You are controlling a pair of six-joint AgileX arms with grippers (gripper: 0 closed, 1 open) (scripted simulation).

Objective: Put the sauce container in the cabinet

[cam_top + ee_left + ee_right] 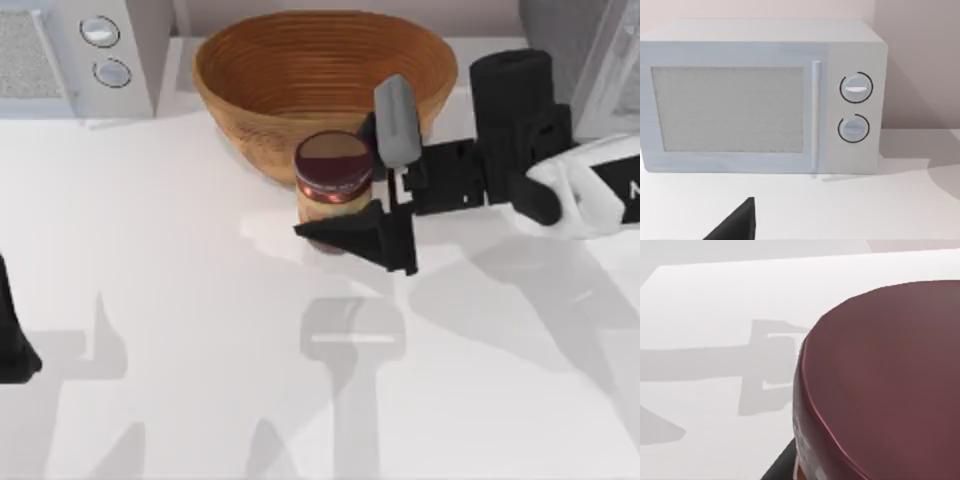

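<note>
Jaws of the right gripper [365,195] stand apart around the jar [331,178], beside the bowl [290,70]; grasping step, closing comes next.

woven bowl [322,72] just behind sauce container [333,178], open table [200,300] in front

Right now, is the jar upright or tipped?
Upright. In the top view the jar's maroon lid faces straight up, label below it, base on the table in front of the bowl, between the right hand's fingers.
</note>
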